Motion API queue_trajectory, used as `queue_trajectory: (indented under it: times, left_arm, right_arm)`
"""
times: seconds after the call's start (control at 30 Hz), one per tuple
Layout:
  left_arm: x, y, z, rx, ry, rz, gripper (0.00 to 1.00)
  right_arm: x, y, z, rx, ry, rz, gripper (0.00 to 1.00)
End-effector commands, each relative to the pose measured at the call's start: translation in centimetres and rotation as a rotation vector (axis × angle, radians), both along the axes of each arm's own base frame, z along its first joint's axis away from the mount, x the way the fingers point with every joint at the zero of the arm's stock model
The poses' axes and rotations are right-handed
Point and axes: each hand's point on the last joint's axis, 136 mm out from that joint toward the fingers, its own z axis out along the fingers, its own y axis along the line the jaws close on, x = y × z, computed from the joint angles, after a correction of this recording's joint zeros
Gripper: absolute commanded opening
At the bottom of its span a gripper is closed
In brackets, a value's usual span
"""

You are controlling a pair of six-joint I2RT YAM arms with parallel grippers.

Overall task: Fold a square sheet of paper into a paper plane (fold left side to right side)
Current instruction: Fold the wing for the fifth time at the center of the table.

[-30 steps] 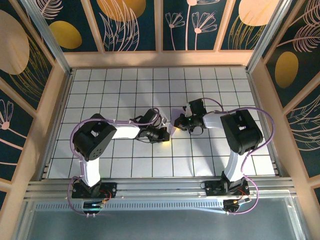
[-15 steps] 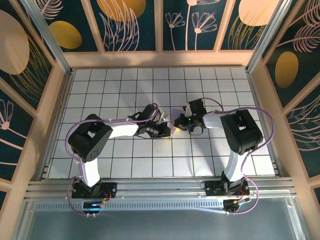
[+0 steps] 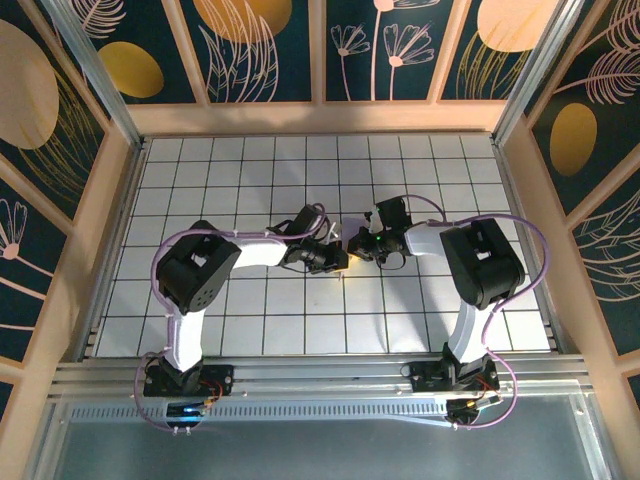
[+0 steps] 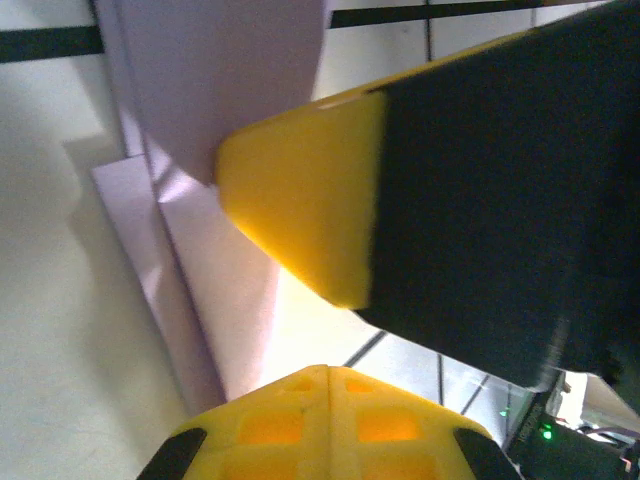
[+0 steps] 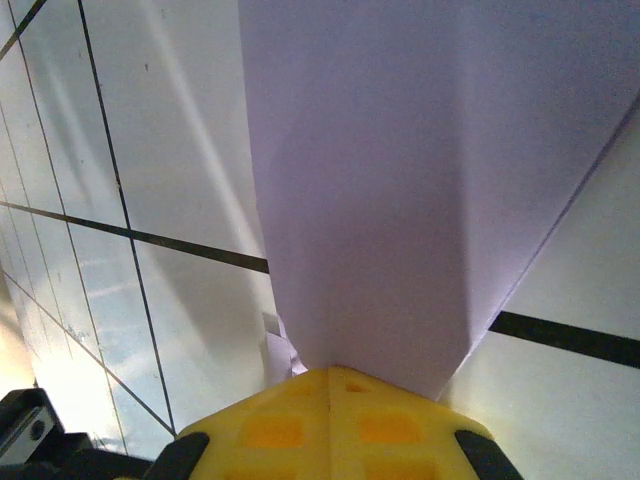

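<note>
From above, the right gripper (image 3: pixel 352 243) is seen near the middle of the tiled table (image 3: pixel 250 170). Little more than a pale sliver of the paper (image 3: pixel 351 222) is made out at its far side, the rest being hidden by the two wrists. The left gripper (image 3: pixel 337 261) is found just beside the right gripper, on its left, tip turned toward it.

What the overhead view hides is given by the wrist cameras. In the right wrist view the right gripper (image 5: pixel 330 385) is seen clenched, its yellow pads (image 5: pixel 270 430) met, with the paper (image 5: pixel 400 180) pinched between them and widening away from them above the tiles. A straight crease is seen running along the paper's right part.

In the left wrist view the left gripper (image 4: pixel 330 400) is likewise closed, pad against pad. Whether any paper is caught there cannot be told. The paper (image 4: pixel 215 290) is shown as pale lavender, plain and folded into stepped, overlapping layers. One yellow finger (image 4: pixel 300 200) of the right gripper is laid against it.
</note>
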Motion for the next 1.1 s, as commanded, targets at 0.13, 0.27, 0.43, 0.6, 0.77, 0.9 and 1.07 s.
queue_trajectory:
  times: [0.13, 0.27, 0.43, 0.6, 0.77, 0.9, 1.07]
  left_arm:
    - [0.7, -0.3, -1.3, 0.032, -0.025, -0.008, 0.02]
    - [0.1, 0.6, -2.2, 0.081, -0.018, -0.021, 0.02]
    - [-1.1, 1.6, -3.3, 0.12, -0.001, -0.045, 0.02]
    - [-2.5, 2.1, -3.7, 0.135, 0.005, -0.086, 0.02]
    - [-3.8, 2.3, -3.6, 0.133, 0.007, -0.122, 0.02]
    - [-4.8, 2.5, -3.4, 0.136, -0.001, -0.154, 0.02]
    - [-5.7, 2.9, -3.5, 0.153, 0.001, -0.173, 0.02]
  right_arm:
    - [-3.0, -1.7, -4.3, -0.148, 0.132, 0.0, 0.0]
    - [-2.9, -1.8, -4.3, -0.15, 0.131, -0.001, 0.0]
    - [-2.8, -1.8, -4.2, -0.154, 0.13, 0.0, 0.0]
    - [-3.0, -1.9, -4.5, -0.161, 0.137, 0.002, 0.0]
    - [-2.9, -1.9, -4.4, -0.162, 0.137, 0.003, 0.0]
    - [-2.9, -1.9, -4.4, -0.166, 0.137, 0.005, 0.0]
    - [-2.9, -1.9, -4.4, -0.166, 0.139, 0.003, 0.0]
